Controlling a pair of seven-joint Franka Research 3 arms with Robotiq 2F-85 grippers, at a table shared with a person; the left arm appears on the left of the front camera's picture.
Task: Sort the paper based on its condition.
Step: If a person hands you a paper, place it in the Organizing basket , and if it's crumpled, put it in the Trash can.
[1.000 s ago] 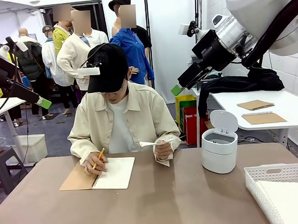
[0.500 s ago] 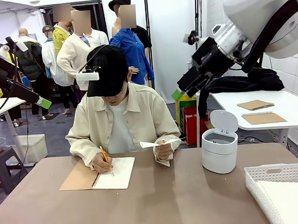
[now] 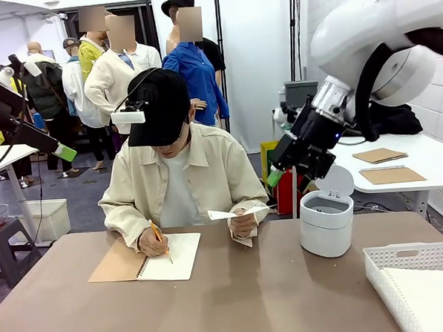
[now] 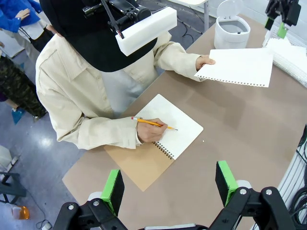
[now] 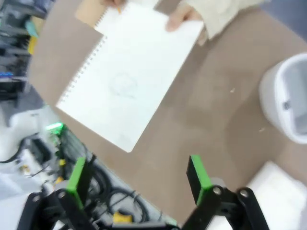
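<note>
Paper [image 4: 237, 67] in person's hand [image 4: 205, 61] between notebook [image 4: 180, 125] and bin [image 4: 232, 31]; left end effector [image 4: 169, 171], right end effector [image 5: 136, 165] agape

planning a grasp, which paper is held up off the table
The loose sheet in the person's hand. The notebook page lies flat on the table; other sheets lie in the basket.

Across from me a spiral notebook [image 3: 156, 260] lies open on the brown table [image 3: 251, 298], kraft cover spread to its left, an orange pencil [image 3: 158, 235] tip-down on the page. On my right stands a white bin [image 3: 326, 231], lid up; nearer me, a white lattice basket [image 3: 412, 254]
</note>
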